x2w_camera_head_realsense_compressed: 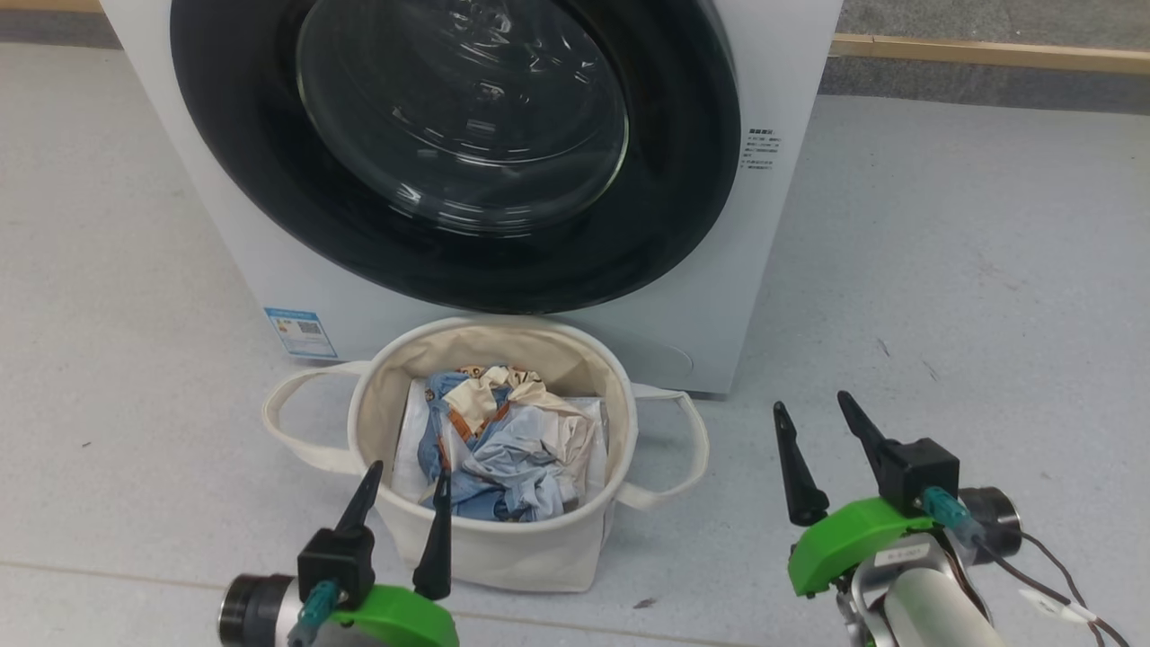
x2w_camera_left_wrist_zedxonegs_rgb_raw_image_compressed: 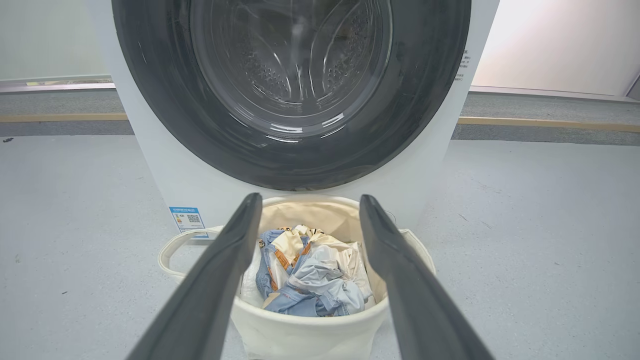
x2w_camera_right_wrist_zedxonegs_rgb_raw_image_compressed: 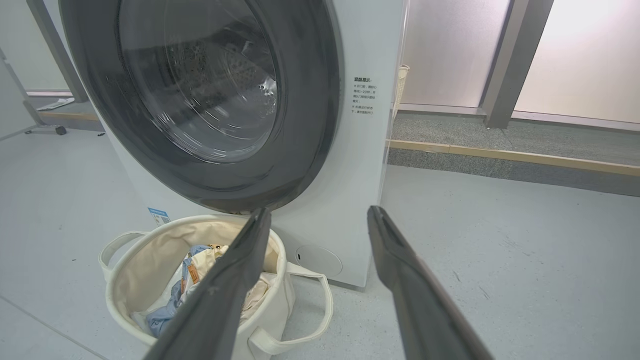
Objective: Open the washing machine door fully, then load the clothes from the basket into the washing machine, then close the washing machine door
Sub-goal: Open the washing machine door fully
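Left fingers: the left gripper (x2w_camera_head_realsense_compressed: pixel 409 469) is holding its two dark fingers spread wide and is gripping nothing.
Right fingers: the right gripper (x2w_camera_head_realsense_compressed: pixel 810 401) is likewise standing wide open and empty, over bare floor (x2w_camera_head_realsense_compressed: pixel 943 296).
Door: the washing machine door (x2w_camera_head_realsense_compressed: pixel 463 117) is sitting shut, flat against the front of the washing machine (x2w_camera_head_realsense_compressed: pixel 782 99). It is ahead of and above both pairs of fingertips, well apart from them.
Basket: the basket (x2w_camera_head_realsense_compressed: pixel 503 548) is resting on the floor just beyond the left fingertips and under the door's lower rim, off to the left of the right fingers.
Clothes: the clothes (x2w_camera_head_realsense_compressed: pixel 503 449) are lying crumpled inside the basket, framed between the left fingers in the left wrist view.
Step in hand: judging by the shut door and the full basket, opening is coming first.
Doing it well: no handle or hinge is showing, so the free edge needs finding before a fingertip is hooked behind the rim. The pull is probably best following the door's arc to full swing, keeping clear of the basket below.
Pointing: the door's glass bulge is facing out toward the fingers. Being round, it is offering no long axis. The basket's mouth is facing up, with its handles lying crosswise to the left fingers.
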Robot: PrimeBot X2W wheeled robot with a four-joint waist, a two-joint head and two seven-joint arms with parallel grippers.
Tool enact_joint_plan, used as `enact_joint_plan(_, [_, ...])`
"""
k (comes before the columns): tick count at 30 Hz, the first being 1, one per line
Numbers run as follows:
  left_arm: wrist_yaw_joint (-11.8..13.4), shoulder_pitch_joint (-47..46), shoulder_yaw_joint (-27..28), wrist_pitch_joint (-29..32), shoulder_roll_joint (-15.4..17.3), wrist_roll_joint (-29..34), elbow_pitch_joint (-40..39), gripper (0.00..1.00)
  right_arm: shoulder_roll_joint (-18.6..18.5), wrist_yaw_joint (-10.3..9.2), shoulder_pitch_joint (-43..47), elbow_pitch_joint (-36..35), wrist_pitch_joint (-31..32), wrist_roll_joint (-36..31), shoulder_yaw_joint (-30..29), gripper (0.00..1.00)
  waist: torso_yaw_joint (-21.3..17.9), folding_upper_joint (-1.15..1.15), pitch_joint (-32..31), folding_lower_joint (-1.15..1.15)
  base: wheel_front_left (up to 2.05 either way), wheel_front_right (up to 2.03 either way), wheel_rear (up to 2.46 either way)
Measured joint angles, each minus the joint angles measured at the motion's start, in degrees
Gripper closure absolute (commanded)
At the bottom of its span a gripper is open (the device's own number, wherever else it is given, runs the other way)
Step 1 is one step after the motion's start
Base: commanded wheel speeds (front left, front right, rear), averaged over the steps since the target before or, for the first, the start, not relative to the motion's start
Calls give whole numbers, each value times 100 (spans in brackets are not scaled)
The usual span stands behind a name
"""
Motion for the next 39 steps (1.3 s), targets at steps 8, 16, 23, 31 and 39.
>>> enact_joint_plan(8, [-52,0,14,0,10,0,-27,0,12,0,-19,9,0,2,-9,0,6,0,21,0,3,3,-7])
enact_joint_plan(16, [-94,-2,31,-1,12,0,-27,0,12,0,-88,192,0,336,-127,100,-10,0,77,0,0,0,0])
enact_joint_plan(23, [-99,-52,47,-1,11,0,-25,0,15,0,-324,277,1,2380,-326,100,-3,0,189,0,0,0,0])
enact_joint_plan(31, [-100,-165,46,-1,4,0,-27,0,14,0,-1300,1247,984,4774,-1133,100,76,0,328,0,0,0,0])
enact_joint_plan(39, [-100,-387,40,-1,-14,0,-81,0,-187,-1,-2283,1828,1889,6112,-1834,100,187,0,667,0,0,0,0])
